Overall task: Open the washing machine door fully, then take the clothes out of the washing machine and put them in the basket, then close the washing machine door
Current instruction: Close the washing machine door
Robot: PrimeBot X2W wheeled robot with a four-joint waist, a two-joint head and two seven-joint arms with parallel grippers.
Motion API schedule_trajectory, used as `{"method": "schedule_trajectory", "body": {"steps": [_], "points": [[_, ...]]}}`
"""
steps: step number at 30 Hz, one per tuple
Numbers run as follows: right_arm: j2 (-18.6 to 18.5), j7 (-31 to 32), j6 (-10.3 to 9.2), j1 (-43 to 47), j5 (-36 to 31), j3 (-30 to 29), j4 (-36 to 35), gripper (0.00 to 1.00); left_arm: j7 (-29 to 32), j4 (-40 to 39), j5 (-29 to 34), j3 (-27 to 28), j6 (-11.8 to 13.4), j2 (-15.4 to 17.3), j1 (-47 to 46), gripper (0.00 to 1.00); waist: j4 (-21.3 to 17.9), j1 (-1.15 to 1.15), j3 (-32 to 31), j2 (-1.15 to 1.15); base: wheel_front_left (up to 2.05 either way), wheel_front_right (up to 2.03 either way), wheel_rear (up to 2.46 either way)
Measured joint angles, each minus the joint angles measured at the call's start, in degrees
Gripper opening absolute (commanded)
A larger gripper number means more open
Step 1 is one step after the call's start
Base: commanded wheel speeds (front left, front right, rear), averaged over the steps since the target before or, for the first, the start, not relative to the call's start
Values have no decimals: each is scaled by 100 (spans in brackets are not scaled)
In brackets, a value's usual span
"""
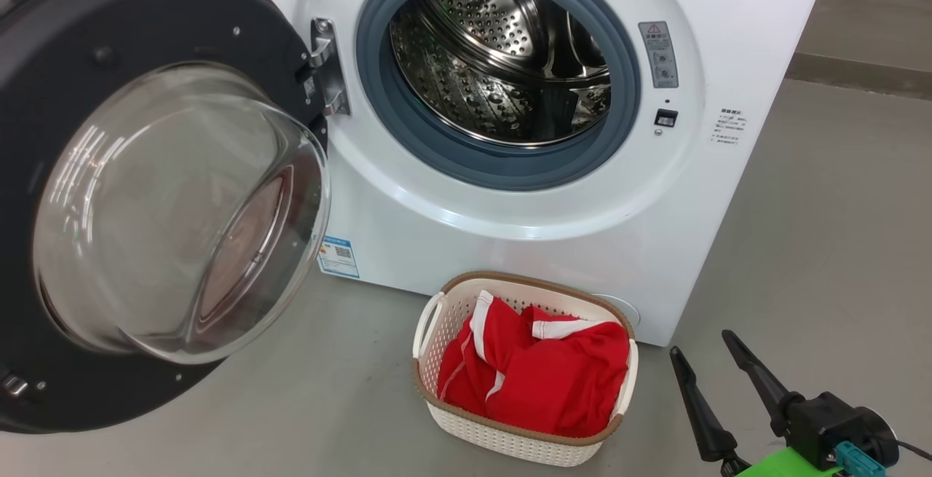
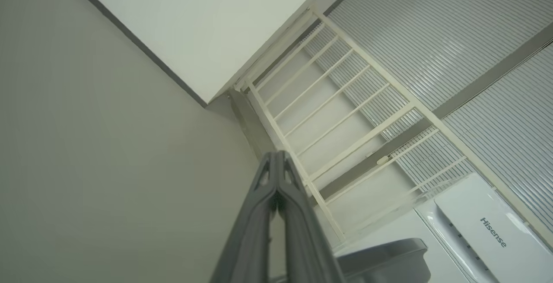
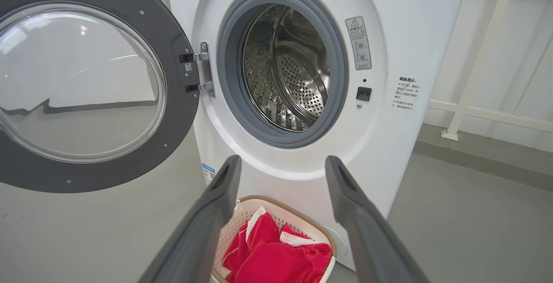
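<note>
The white washing machine [image 1: 510, 244] [image 3: 389, 153] stands ahead, its steel drum [image 1: 502, 62] bare inside. Its door [image 1: 65, 193] [image 3: 86, 175], black-rimmed with a clear glass bowl, is swung wide to the left on its hinge. On the floor in front sits the basket [image 1: 437, 317] [image 3: 248, 207] holding the red clothes [image 1: 553, 382] [image 3: 276, 257] with white trim. My right gripper [image 1: 700, 341] [image 3: 281, 166] is open and empty, to the right of the basket and clear of it. My left gripper [image 2: 276, 157] is shut on nothing, pointing at a wall and a railing.
Grey floor [image 1: 823, 258] spreads to the machine's right and in front of the door. In the left wrist view, a white railing [image 2: 345, 114], ribbed panels and a white Hisense unit [image 2: 492, 231] show. A white rail post [image 3: 484, 58] stands right of the machine.
</note>
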Motion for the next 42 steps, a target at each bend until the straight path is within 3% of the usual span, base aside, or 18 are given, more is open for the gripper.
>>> {"method": "schedule_trajectory", "body": {"steps": [8,19,28,42], "points": [[-3,0,0,0,3,192,-7,100,1406,910,-586,213,123,222,-293,0,-60,0,4,0,0,0,0],[-90,0,0,-35,26,314,-5,100,2507,1149,-831,169,-8,401,-337,0,-228,0,3,0,0,0,0],[-85,0,0,-31,26,316,-5,100,2938,695,-1043,190,-288,390,3,0,-194,0,14,0,0,0,0],[-54,0,0,-35,27,387,-2,100,3616,-504,-1639,428,-280,-155,558,0,-48,0,1,0,0,0,0]]}}
